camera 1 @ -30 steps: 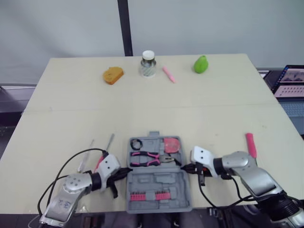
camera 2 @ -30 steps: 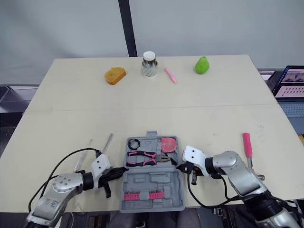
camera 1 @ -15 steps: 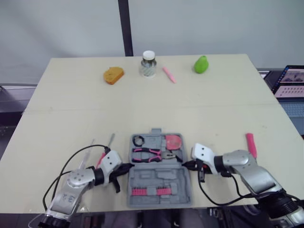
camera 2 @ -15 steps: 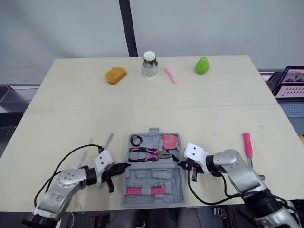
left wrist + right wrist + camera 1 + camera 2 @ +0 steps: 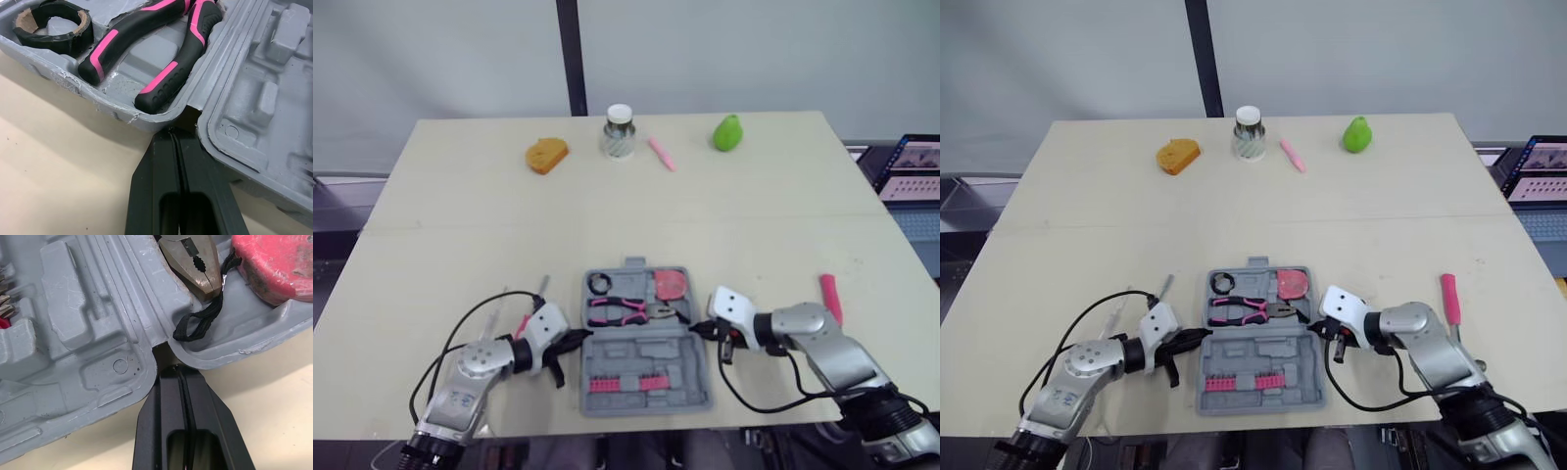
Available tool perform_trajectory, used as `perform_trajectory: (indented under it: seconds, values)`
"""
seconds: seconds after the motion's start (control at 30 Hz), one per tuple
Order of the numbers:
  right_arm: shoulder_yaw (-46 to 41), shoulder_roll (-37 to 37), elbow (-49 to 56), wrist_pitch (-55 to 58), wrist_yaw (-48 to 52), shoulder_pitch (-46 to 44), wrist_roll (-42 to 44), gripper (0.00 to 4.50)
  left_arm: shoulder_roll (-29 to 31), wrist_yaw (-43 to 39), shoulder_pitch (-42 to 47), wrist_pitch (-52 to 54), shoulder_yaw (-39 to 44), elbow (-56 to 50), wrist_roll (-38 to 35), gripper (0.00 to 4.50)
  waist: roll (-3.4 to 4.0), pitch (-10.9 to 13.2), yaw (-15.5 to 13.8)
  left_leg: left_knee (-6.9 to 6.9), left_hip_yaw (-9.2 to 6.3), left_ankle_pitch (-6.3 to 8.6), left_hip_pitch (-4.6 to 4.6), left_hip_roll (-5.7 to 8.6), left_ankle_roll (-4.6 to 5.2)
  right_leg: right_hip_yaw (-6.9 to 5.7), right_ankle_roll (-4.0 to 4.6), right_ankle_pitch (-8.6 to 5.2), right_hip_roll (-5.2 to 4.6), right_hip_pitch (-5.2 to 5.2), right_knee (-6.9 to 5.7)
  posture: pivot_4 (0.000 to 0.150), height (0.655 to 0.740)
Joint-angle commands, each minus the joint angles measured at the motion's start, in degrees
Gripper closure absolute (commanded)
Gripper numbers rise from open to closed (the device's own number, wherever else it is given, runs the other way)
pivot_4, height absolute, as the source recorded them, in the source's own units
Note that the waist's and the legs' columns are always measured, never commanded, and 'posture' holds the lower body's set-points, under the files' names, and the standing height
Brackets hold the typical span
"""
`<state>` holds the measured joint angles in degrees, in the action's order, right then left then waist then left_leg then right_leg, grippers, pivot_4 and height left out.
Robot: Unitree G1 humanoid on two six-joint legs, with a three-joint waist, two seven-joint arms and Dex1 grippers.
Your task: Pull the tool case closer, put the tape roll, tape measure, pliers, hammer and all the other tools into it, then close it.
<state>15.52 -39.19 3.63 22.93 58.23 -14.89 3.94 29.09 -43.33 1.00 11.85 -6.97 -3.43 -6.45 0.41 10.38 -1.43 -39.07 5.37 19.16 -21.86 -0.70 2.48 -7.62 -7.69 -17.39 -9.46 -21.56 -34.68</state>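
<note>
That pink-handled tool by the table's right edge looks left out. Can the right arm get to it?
Probably yes: the pink-handled tool lies uncovered on the table beside that arm. The right gripper, shut beside the tool case, must back away first.

Pale table (image 5: pixel 460 206) — grey wall (image 5: pixel 754 49) behind.

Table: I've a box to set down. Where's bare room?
Bare: the table middle band between the far row, orange piece to green pear, and the tool case. Crowded: the near edge, with left claw and right claw flanking the case.
</note>
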Motion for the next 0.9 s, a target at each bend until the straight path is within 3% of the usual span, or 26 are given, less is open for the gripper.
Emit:
perform_trajectory:
  seconds: [0.03,0.9]
  values:
    - [-0.04,1.33,0.91,-1.05,-0.37,-0.7,0.56,4.48,-0.63,1.99,1.04,-0.22,0.18,1.48,1.08,4.47,0.0,0.0,0.02,0.0,0.0,0.0,0.0,0.0,0.0,0.0,0.0,0.0,0.0,0.0,-0.03,0.15,0.74]
    - [-0.2,3.45,-0.23,-1.8,-1.6,-1.77,-1.19,4.48,-0.91,2.29,3.2,-0.3,0.36,2.7,1.18,4.47,0.0,0.0,0.17,0.0,0.0,-0.01,0.02,-0.02,-0.02,0.01,0.0,0.0,0.01,0.0,-0.03,0.15,0.74]
